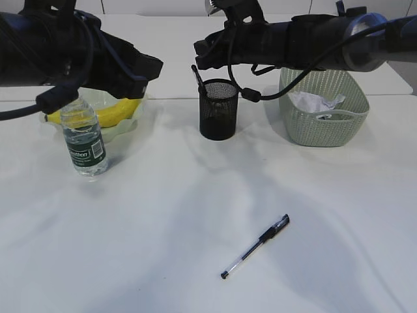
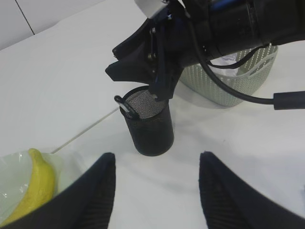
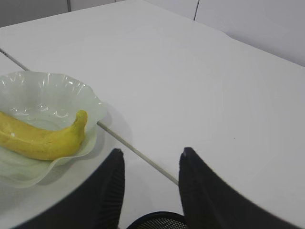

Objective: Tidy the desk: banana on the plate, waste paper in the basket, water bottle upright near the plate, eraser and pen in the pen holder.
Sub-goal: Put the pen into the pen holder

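Right wrist view shows the right gripper with its two black fingers parted and nothing between them, hovering just above the rim of the black wire-mesh pen holder. From the left wrist view, the left gripper stands wider apart, also empty, over bare white desk. The small clear water bottle stands upright beside the pale green ruffled plate, its dark green label only partly legible. The long yellow banana lies on that plate. Crumpled white paper sits in the sage green perforated basket. A black-capped clear pen lies on the desk, well apart from the holder. A dark pen clip shows at the holder's rim; its contents are otherwise hidden.
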You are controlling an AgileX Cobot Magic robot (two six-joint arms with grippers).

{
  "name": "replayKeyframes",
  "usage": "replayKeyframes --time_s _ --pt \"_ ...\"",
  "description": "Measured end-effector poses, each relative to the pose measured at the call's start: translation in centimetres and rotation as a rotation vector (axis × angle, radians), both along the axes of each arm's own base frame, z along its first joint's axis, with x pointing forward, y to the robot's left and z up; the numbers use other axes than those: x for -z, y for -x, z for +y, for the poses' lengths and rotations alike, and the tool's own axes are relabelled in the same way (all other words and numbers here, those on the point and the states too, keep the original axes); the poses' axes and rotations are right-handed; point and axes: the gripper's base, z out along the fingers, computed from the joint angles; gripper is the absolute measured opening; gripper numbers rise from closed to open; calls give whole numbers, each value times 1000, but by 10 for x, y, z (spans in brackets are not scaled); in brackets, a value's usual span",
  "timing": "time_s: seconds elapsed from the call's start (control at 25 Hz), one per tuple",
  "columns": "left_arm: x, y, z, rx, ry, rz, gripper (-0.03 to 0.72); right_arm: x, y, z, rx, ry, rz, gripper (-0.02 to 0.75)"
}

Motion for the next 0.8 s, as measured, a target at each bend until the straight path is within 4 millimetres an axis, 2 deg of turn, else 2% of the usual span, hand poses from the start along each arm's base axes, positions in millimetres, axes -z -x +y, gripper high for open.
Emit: replayKeyframes --time_s 0.12,0.32,0.4,0.48,0.68,0.8 --pt "0 0 0 0 0 0 401 0 0 0 0 0 0 308" --pt "1 0 0 2 -5 0 401 0 0 0 0 0 0 315" --pt "3 -1 -1 10 -25 -4 401 -5 1 0 0 -3 -9 316" --pt "6 -2 -1 26 -61 -12 401 -18 4 -1 0 -11 -33 316" --pt "32 4 2 92 -214 -9 401 -48 12 -4 1 -31 -85 316" --pt "52 10 6 119 -285 23 401 -55 17 -6 1 -33 -90 316"
